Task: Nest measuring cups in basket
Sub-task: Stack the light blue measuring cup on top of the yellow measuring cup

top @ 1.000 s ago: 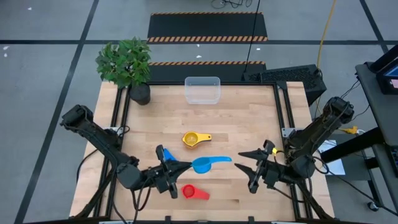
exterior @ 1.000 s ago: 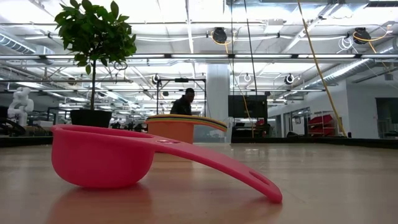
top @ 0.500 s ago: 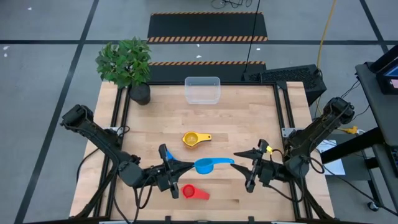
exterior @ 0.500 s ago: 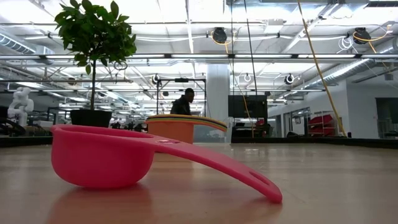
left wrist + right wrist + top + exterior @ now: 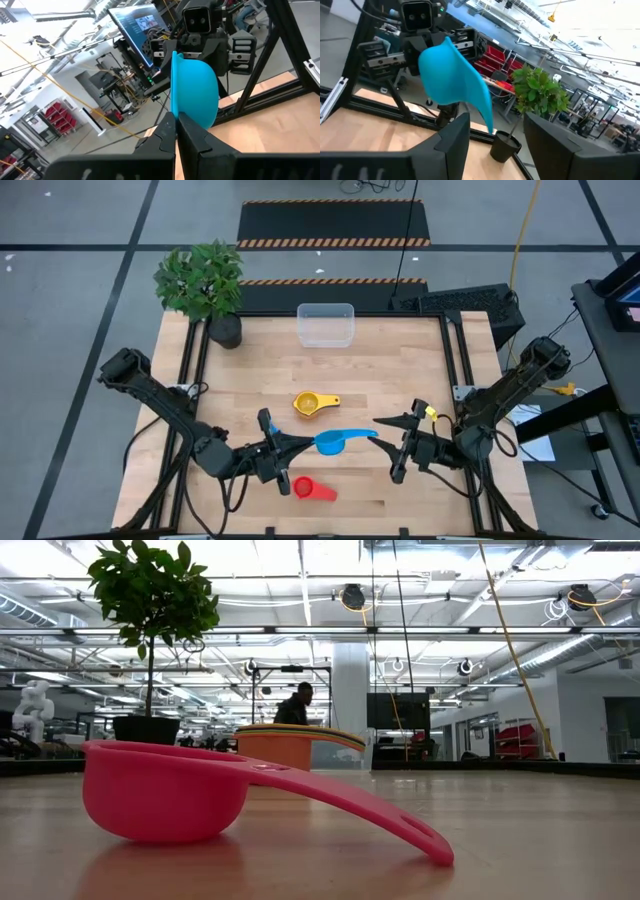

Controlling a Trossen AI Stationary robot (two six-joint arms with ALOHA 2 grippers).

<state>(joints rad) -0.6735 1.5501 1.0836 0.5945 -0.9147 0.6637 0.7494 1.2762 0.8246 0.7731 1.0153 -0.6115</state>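
My left gripper (image 5: 296, 444) is shut on a light blue measuring cup (image 5: 330, 442), near the table's front middle. The cup's handle (image 5: 362, 435) points toward the table's right. My right gripper (image 5: 385, 448) is open, its two fingers standing either side of the handle's free end (image 5: 489, 120) without touching it. A yellow-orange cup (image 5: 308, 402) rests on its base mid-table. A red cup (image 5: 303, 488) rests on its base near the front edge, and it shows large in the low view (image 5: 160, 790). The clear basket (image 5: 326, 325) stands at the far edge. My left gripper pinches the blue cup's bowl at its rim (image 5: 175, 111), on the side away from the handle, between its two shut fingers. The fingers come level from the table's left. The cup sits on edge, the bowl bulging to one side, clear of the table.
A potted plant (image 5: 205, 280) in a dark pot (image 5: 226, 330) stands at the far left corner. A small dark blue piece (image 5: 268, 427) shows beside my left gripper. Bare wood lies between the yellow-orange cup and the basket. A person (image 5: 295, 705) is in the room far behind.
My left gripper has held the blue cup nearly still. My right gripper has moved toward the table's left, closing in on the cup's handle, and stays open.
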